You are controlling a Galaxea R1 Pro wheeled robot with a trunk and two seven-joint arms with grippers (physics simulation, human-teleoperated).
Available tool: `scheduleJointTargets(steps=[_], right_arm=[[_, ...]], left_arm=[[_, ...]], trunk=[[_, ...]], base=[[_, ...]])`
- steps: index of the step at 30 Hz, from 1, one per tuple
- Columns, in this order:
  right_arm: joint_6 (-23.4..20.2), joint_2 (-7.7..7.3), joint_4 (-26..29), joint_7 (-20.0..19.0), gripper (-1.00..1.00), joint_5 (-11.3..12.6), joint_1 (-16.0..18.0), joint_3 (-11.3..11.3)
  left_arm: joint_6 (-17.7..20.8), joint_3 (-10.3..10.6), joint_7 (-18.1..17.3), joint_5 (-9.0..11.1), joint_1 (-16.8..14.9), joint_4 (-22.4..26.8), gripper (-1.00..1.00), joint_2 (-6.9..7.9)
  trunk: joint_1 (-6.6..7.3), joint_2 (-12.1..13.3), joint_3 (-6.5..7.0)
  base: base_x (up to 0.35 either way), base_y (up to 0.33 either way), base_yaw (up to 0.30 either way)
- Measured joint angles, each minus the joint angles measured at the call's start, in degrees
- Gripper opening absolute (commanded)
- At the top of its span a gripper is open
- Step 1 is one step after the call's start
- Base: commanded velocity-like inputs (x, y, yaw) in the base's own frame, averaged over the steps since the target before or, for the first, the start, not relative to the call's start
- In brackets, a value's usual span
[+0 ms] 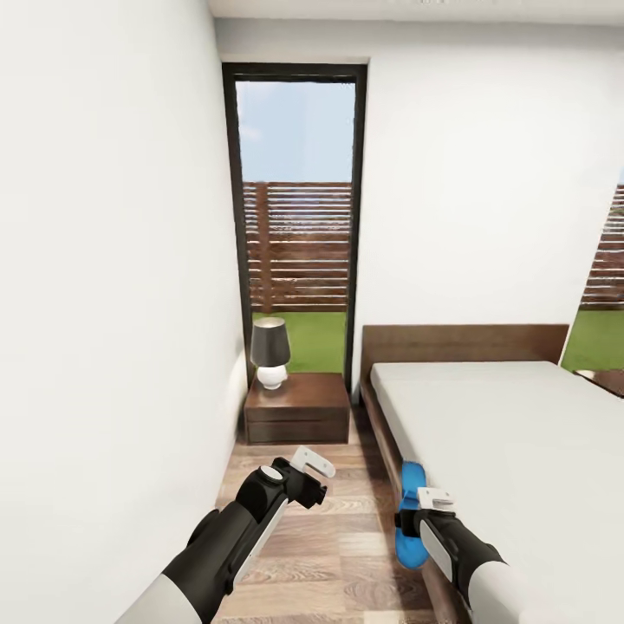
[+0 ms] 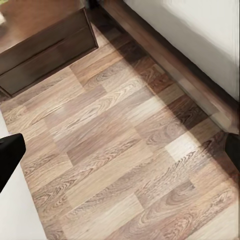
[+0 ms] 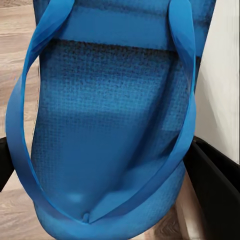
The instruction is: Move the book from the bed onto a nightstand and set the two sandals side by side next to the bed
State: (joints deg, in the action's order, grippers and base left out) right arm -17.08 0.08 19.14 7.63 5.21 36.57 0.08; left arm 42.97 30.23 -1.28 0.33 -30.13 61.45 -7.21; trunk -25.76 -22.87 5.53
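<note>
My right gripper [image 1: 418, 513] is shut on one bright blue sandal [image 1: 412, 484], holding it close beside the bed's dark wood side rail [image 1: 381, 433]. In the right wrist view the sandal's sole and straps [image 3: 110, 125] lie between the black fingers [image 3: 215, 185]. My left gripper [image 1: 314, 468] is open and holds nothing, over the plank floor [image 2: 120, 150] in front of the nightstand [image 1: 297, 407]. The bed [image 1: 503, 433] has a bare off-white mattress. The book is out of view.
A lamp [image 1: 269, 351] with a dark shade stands on the nightstand, below the tall dark-framed window [image 1: 297, 217]. A white wall [image 1: 104, 303] runs close along the left. The strip of floor between wall and bed is narrow.
</note>
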Motion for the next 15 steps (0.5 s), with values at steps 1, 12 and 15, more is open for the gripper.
scheduleJointTargets(steps=[1, 12, 15], right_arm=[[0.0, 0.0, 0.0, 0.0, -1.0, 0.0, 0.0, 0.0], [0.0, 0.0, 0.0, -0.01, -1.0, 0.0, 0.0, -0.03], [0.0, 0.02, 0.0, 0.0, -1.0, -0.01, 0.0, 0.04]], left_arm=[[0.0, 0.0, 0.0, 0.0, 0.0, -0.01, 1.0, 0.0], [-0.02, -0.01, 0.01, 0.0, 0.07, 0.02, 1.0, 0.0], [-0.06, 0.0, 0.01, 0.01, 0.09, 0.03, 1.0, 0.0]], trunk=[[0.0, 0.0, 0.0], [0.0, 0.0, 0.0], [0.0, 0.0, 0.0]], base=[[0.0, 0.0, -0.259], [0.0, 0.0, -0.244], [0.0, 0.0, -0.051]])
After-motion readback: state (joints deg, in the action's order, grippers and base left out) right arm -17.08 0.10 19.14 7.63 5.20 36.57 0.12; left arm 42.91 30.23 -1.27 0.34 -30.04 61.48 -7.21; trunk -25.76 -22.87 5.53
